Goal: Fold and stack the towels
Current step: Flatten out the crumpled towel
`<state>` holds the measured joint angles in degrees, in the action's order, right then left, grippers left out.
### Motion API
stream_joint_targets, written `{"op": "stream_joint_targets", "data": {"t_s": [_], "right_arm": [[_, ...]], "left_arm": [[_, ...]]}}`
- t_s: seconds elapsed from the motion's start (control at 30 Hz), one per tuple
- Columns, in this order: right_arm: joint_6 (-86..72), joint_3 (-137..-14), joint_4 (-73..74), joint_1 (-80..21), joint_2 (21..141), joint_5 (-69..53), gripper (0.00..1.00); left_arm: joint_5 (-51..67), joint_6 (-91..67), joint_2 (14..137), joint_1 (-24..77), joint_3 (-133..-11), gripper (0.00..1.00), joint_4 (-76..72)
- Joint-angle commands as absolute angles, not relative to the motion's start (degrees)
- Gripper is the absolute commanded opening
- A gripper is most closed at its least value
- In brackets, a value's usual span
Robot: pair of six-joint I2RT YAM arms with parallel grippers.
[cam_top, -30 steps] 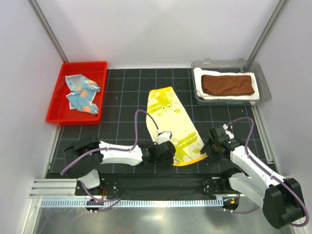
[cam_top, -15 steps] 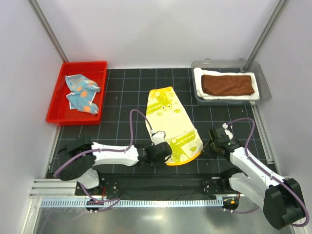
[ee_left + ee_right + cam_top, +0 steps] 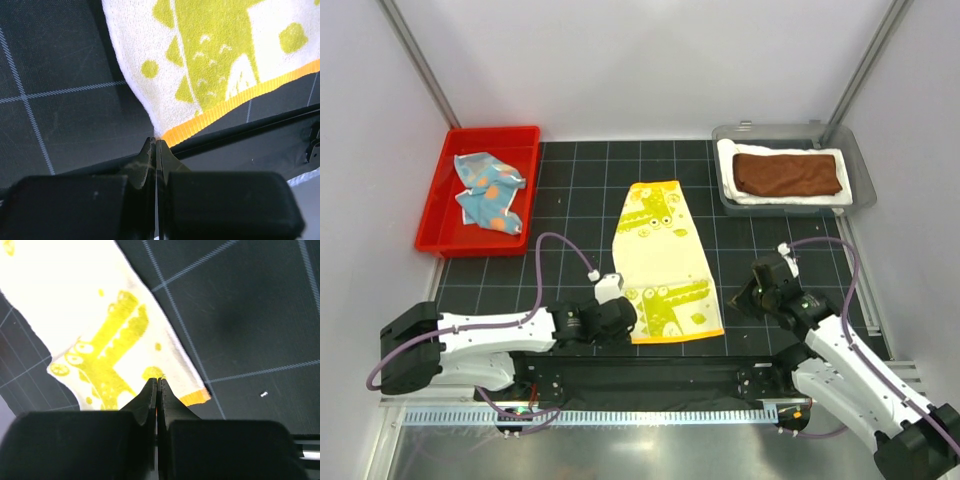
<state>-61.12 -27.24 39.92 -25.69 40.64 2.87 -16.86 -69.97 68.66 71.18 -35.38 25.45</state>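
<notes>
Along the table's (image 3: 570, 215) near edge, only the left gripper (image 3: 156, 142) pinches tight on a near corner of the yellow towel (image 3: 663, 262), so pinch the other with the right gripper, then lift both evenly toward its far hem.

Four towels and two trays are showing
One each: yellow towel (image 3: 665, 262), blue towel (image 3: 485, 190), brown towel (image 3: 787, 172), white towel (image 3: 790, 199), red tray (image 3: 470, 243), grey tray (image 3: 775, 130).

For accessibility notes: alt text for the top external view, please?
Left gripper pinches the near left corner of a yellow towel lying flat on the mat. Blue towel crumpled in red tray, left; brown towel folded on white towel in grey bin, right.
</notes>
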Motion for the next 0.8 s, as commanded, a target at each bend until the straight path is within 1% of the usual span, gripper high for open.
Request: {"op": "stream_joint_targets", "data": {"t_s": [0.0, 0.03, 0.07, 0.13, 0.17, 0.2, 0.23, 0.27, 0.3, 0.33, 0.37, 0.4, 0.43, 0.47, 0.5, 0.53, 0.57, 0.6, 0.63, 0.67, 0.7, 0.77], "right_arm": [[-55.0, -32.6, 39.3, -26.2, 42.8, 4.0, 0.02], [-52.8, -33.7, 39.3, -26.2, 43.9, 3.5, 0.05], [-50.2, -36.4, 39.4, -26.2, 45.3, 3.4, 0.13], [-42.7, -39.0, 37.6, -26.2, 49.8, 1.9, 0.22], [-40.9, -41.9, 36.7, -26.2, 51.9, 1.0, 0.32], [-36.1, -43.4, 33.9, -26.2, 53.8, -2.6, 0.35], [-33.3, -45.2, 32.3, -26.2, 58.6, -4.1, 0.36], [-31.1, -50.0, 31.5, -26.2, 61.4, -4.7, 0.38], [-26.3, -53.0, 31.4, -26.2, 64.3, -5.5, 0.39], [-24.1, -56.0, 31.4, -26.0, 67.9, -5.8, 0.4], [-21.6, -62.2, 31.5, -26.1, 73.9, -6.1, 0.43], [-20.1, -64.7, 30.5, -25.9, 77.0, -6.6, 0.44], [-18.9, -67.6, 30.4, -25.6, 79.9, -7.8, 0.45], [-16.0, -73.5, 30.6, -25.1, 85.5, -9.0, 0.48], [-14.9, -76.2, 30.5, -24.8, 88.0, -9.4, 0.49], [-13.8, -78.9, 30.6, -23.8, 90.5, -8.7, 0.51], [-12.1, -84.4, 31.1, -23.2, 96.2, -9.0, 0.54], [-11.1, -86.9, 30.9, -22.5, 98.9, -10.3, 0.55], [-10.3, -89.5, 31.1, -21.1, 102.0, -11.2, 0.55], [-9.8, -95.6, 31.9, -20.4, 104.9, -11.5, 0.56], [-9.1, -98.9, 34.2, -19.6, 110.9, -12.6, 0.57], [-8.6, -107.0, 35.2, -17.8, 115.6, -15.5, 0.61]], "left_arm": [[-17.7, -70.6, 67.6, 71.5, -38.2, 0.0, 27.2], [-17.7, -70.5, 68.1, 71.5, -38.8, 0.0, 27.8], [-17.4, -70.3, 68.2, 71.5, -39.5, 0.0, 28.4], [-16.3, -70.8, 68.3, 71.5, -39.5, 0.0, 29.2], [-15.6, -70.9, 67.9, 71.5, -39.3, 0.0, 29.1], [-15.2, -70.7, 67.6, 71.5, -38.9, 0.0, 29.4], [-16.3, -70.4, 66.5, 71.5, -39.2, 0.15, 30.2], [-17.4, -69.7, 65.7, 71.3, -40.0, 0.3, 33.6], [-18.5, -67.4, 65.0, 70.9, -43.2, 0.43, 35.5], [-19.4, -65.3, 64.5, 68.3, -45.2, 0.52, 37.3], [-19.0, -62.7, 64.0, 66.3, -47.4, 0.53, 38.2], [-18.2, -60.4, 63.9, 64.0, -49.5, 0.55, 38.8], [-16.9, -55.0, 63.9, 58.4, -53.2, 0.59, 39.0], [-13.6, -52.7, 64.2, 55.6, -54.8, 0.6, 38.6], [-12.4, -49.9, 64.5, 52.8, -56.2, 0.61, 37.9], [-11.5, -46.0, 65.1, 47.4, -58.8, 0.61, 36.4], [-10.8, -44.0, 65.9, 44.8, -59.8, 0.61, 35.3], [-8.7, -42.6, 67.9, 41.9, -61.1, 0.61, 34.5], [-7.3, -41.7, 69.4, 36.8, -62.1, 0.61, 32.3], [-6.1, -40.1, 70.8, 34.0, -64.1, 0.6, 31.0], [-4.6, -39.5, 72.2, 31.9, -65.1, 0.59, 29.5], [-0.2, -38.7, 77.6, 27.2, -68.8, 0.58, 26.1]]}}
